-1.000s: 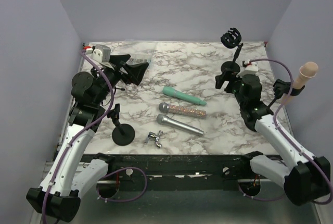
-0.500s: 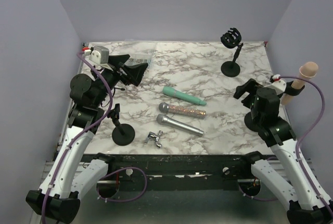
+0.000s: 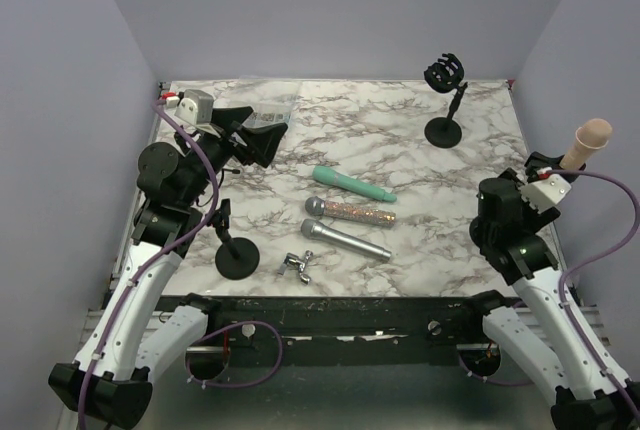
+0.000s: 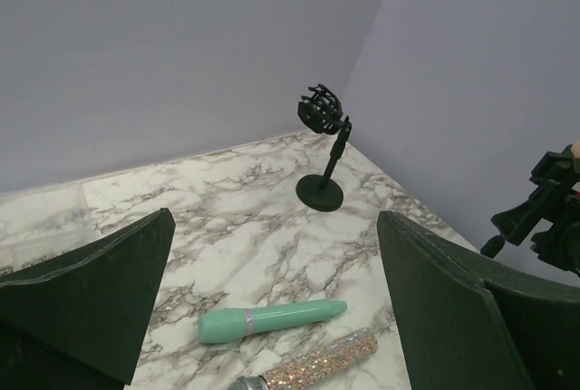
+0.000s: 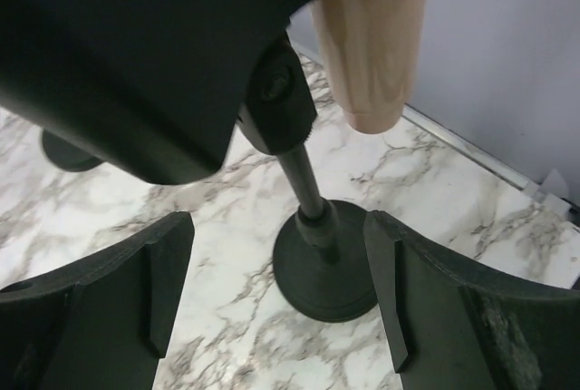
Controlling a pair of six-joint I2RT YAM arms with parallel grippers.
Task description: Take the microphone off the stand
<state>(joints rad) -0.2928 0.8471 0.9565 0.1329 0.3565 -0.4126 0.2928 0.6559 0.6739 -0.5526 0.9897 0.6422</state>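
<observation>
Right hand released, straddling stand post | microphone clipped atop stand, tilted | judged light, rigid, smooth, likely slippery | grasp bare barrel where it leaves stand | left hand released, well apart from stand

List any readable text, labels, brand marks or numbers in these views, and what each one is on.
None legible in any view.
No print shows on the teal microphone, glitter microphone or silver microphone.
The peach microphone and the clip stand holding it look plain.
The empty stand shows no markings.
</observation>
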